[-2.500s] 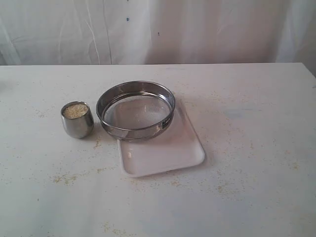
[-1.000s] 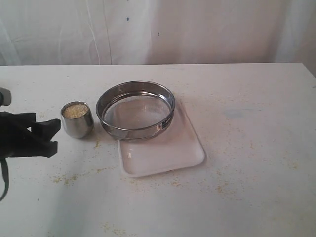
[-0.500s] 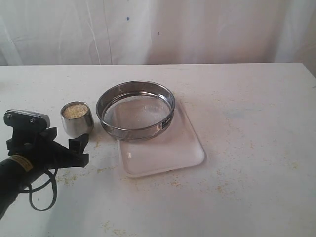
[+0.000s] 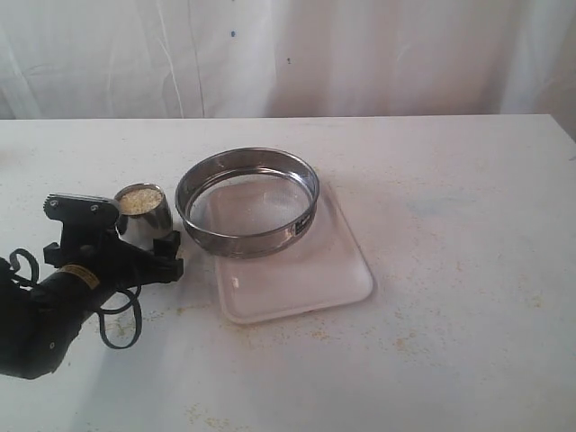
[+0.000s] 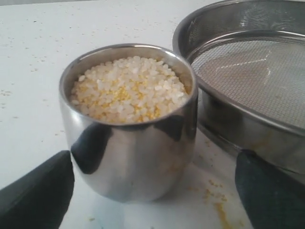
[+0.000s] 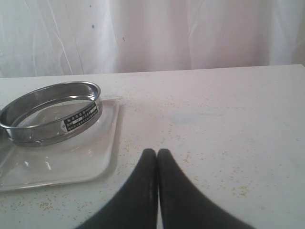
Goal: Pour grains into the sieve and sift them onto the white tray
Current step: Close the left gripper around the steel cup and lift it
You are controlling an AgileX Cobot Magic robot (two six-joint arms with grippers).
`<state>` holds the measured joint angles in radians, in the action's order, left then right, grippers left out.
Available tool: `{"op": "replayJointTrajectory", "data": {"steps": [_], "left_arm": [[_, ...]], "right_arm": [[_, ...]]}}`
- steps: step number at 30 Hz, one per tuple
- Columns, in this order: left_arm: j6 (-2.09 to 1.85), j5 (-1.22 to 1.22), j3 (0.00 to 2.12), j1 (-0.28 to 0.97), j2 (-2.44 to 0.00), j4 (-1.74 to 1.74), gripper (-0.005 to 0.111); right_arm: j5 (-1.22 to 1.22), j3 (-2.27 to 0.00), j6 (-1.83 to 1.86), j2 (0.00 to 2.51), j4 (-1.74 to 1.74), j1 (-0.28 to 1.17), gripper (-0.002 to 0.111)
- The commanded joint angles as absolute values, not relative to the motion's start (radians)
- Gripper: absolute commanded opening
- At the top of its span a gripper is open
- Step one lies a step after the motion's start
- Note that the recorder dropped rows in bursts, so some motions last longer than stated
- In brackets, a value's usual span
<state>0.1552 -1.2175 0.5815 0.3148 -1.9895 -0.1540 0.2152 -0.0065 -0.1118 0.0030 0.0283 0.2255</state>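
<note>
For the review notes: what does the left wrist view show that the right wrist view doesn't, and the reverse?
Left wrist only: the steel cup filled with grains, with the open left gripper spread wide before it. Right wrist only: the white tray under the sieve, the sieve's dark label, and the shut right gripper. Both: the sieve and the speckled table.

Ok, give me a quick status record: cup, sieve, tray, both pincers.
steel cup: upright on table, beside sieve
grains: filling cup, none in sieve
sieve: on white tray, mesh bare
left pincer: open, straddling cup, no grip yet
right pincer: shut, over table near tray, holding nothing
</note>
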Motion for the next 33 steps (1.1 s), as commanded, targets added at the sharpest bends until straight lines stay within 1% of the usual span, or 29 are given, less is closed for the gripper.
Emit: {"op": "replayJointTrajectory", "data": {"steps": [1,16,33], "left_arm": [[0.153,-1.221,0.593,0.322,-2.008,-0.163,0.095],[0.149,-1.221,0.611,0.320,-2.015,-0.203,0.094],[0.124,-1.221,0.698,0.250,-2.015,-0.170,0.094]], "right_arm": [[0.217,0.000,-0.113,0.000,0.031,0.219,0.000],[0.216,0.000,-0.113,0.000,0.031,0.219,0.000],[0.218,0.000,-0.113,0.000,0.031,0.219,0.000]]}}
